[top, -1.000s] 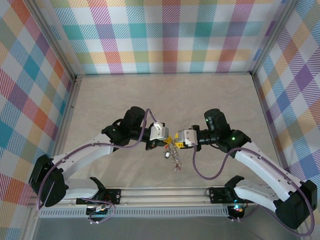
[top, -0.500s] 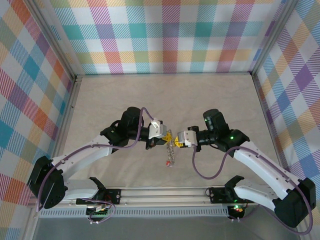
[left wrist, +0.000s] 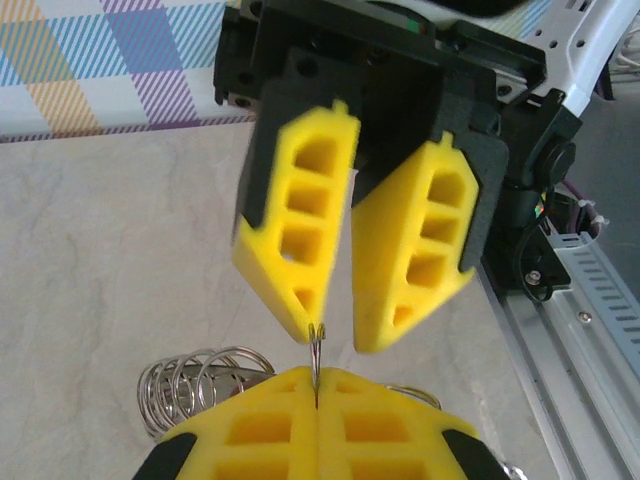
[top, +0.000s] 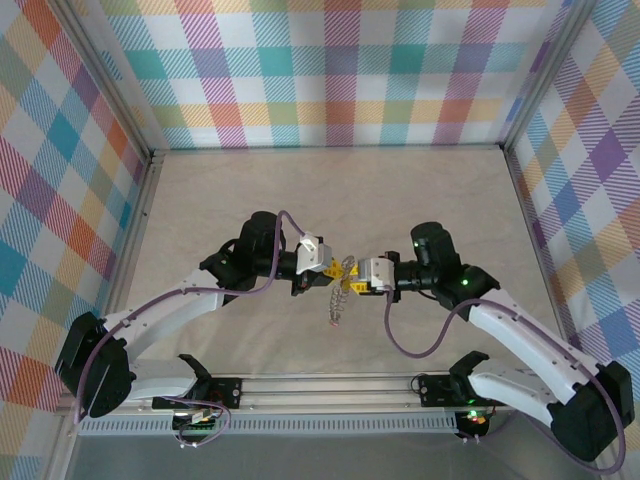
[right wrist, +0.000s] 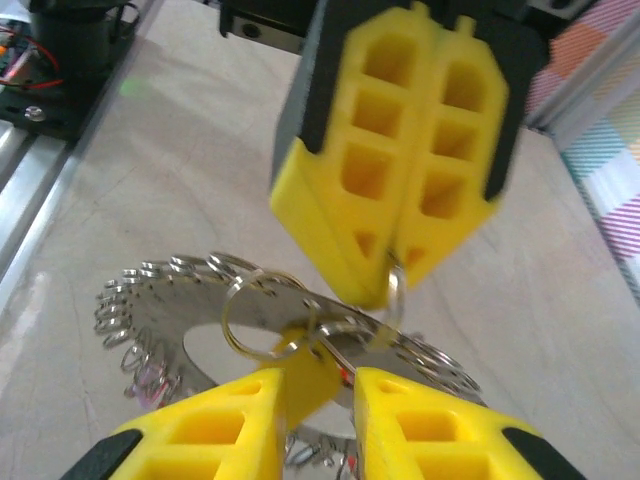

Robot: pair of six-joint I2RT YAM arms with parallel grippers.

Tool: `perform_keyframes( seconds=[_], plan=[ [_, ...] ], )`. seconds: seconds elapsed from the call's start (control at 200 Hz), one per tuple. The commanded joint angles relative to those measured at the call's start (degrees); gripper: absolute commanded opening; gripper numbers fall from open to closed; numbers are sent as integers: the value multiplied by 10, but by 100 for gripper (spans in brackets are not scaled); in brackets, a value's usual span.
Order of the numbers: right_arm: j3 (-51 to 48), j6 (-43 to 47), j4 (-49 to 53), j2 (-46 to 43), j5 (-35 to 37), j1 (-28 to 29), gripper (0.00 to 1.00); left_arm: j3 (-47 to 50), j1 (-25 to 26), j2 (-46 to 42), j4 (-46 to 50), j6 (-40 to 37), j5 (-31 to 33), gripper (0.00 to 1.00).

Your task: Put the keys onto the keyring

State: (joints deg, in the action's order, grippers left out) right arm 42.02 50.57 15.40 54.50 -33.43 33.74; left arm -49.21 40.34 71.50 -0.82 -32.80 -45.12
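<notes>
The keyring (top: pixel 338 303) hangs between the two grippers above the table, a silvery band lined with small rings (right wrist: pixel 150 300). My left gripper (top: pixel 327 270) is shut on one thin ring (left wrist: pixel 316 345) of it, the ring's top poking out of the closed yellow fingertips (left wrist: pixel 316 378). Facing it, my right gripper (top: pixel 353 285) stands open. Between the right gripper (right wrist: pixel 320 385) fingers lies a key with a yellow head (right wrist: pixel 305 372) hooked on a larger split ring (right wrist: pixel 262 315). A small red key end (top: pixel 333 325) dangles at the bottom.
The beige table (top: pixel 330 190) is walled by plaid panels. An aluminium rail (top: pixel 330 385) with both arm bases runs along the near edge. Both arms reach inward and meet at the table's middle.
The hanging keyring has swung slightly left and now hangs straighter. The right jaws narrowed slightly. Both grippers shifted slightly; the left stays shut.
</notes>
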Motion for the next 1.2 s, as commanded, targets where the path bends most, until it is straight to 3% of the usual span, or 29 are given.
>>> perform_keyframes(
  seconds=[0.0,0.325,0.47,0.845,1.06,1.195],
  plan=[
    [-20,-41,-40,-34,-9,-16,30,-9,-2,-10,-20,-7,-39,0],
    [-54,-103,-75,-38,-68,-29,41,-22,-3,-10,-12,-14,-65,0],
    [-87,-163,-152,-24,-106,-29,41,-25,-3,-11,-15,-12,-63,0],
    [-113,-234,-221,14,-135,-28,44,-23,-3,-10,-25,-5,-61,0],
    [-105,-225,-229,43,-166,-28,43,-25,-3,-8,-29,-7,-56,0],
    [-107,-222,-223,42,-188,-28,34,-24,-3,-9,-35,-5,-51,0]
  ],
)
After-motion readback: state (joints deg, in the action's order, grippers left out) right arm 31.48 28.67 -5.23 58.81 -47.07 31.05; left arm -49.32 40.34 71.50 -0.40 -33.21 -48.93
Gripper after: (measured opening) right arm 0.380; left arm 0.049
